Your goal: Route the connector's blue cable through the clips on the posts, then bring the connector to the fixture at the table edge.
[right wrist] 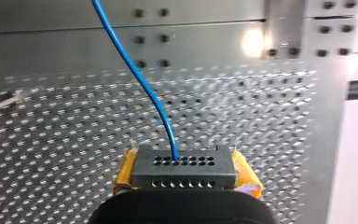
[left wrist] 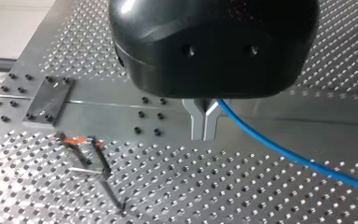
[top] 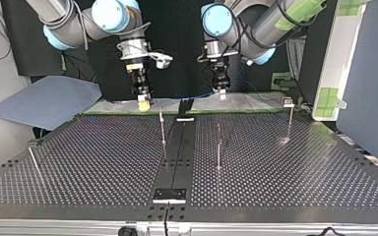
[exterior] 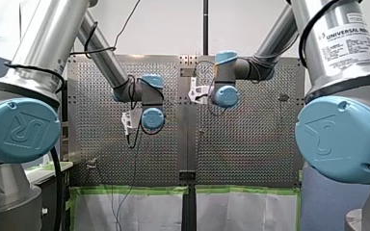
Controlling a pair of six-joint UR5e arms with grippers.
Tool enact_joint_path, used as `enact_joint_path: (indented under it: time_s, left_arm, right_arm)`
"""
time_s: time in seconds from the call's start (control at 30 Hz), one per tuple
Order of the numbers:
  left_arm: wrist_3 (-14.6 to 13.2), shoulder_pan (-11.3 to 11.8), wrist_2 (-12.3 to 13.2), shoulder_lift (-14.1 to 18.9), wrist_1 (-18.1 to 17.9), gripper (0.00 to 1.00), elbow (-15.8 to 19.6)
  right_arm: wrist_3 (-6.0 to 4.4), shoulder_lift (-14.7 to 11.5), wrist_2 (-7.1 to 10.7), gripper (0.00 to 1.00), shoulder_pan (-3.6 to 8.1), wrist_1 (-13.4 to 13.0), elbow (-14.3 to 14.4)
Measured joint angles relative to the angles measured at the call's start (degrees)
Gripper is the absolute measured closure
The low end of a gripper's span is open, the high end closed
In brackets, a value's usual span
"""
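Note:
In the right wrist view my right gripper (right wrist: 184, 173) is shut on the dark grey connector (right wrist: 184, 167), its yellow pads on either side. The blue cable (right wrist: 135, 70) leaves the connector's top and runs away over the table. In the left wrist view the metal fingers of my left gripper (left wrist: 205, 132) are shut on the blue cable (left wrist: 284, 151), which trails off to one side. In the top view both grippers hang over the table's far edge, my right gripper (top: 144, 102) at the left and my left gripper (top: 221, 92) at the right.
Thin posts stand on the perforated table (top: 285, 177): one (top: 162, 125) left of the black centre strip, one (top: 219, 150) right of it, one (top: 290, 118) far right, one (top: 32, 160) far left. A black plate (top: 170, 194) sits at the near edge. A clip (left wrist: 81, 149) lies below my left gripper.

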State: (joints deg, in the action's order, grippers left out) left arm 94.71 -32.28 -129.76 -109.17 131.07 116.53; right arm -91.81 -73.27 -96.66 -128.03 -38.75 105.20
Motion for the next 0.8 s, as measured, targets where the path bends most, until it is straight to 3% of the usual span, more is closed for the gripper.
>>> enact_joint_path:
  time_s: [0.2, 0.37, 0.6, 0.8]
  left_arm:
    - [-0.1, 0.7, 0.2, 0.5, 1.7, 1.0, -2.9]
    - [-0.2, 3.0, 1.8, 2.8, 4.0, 1.0, -4.8]
    - [-0.1, 6.9, 2.0, 4.9, 7.7, 1.0, -5.1]
    - [-0.6, 8.7, 2.6, 5.0, 8.1, 1.0, -5.1]
  right_arm:
    - [-0.45, -0.3, 0.85, 1.0, 1.13, 1.0, -1.2]
    - [-0.56, -0.1, 1.01, 1.0, 1.91, 1.6, -1.9]
    - [-0.47, 2.1, 1.41, 1.0, 2.51, 2.7, -3.2]
    - [-0.38, 3.1, 1.54, 1.0, 2.67, 3.3, -4.1]
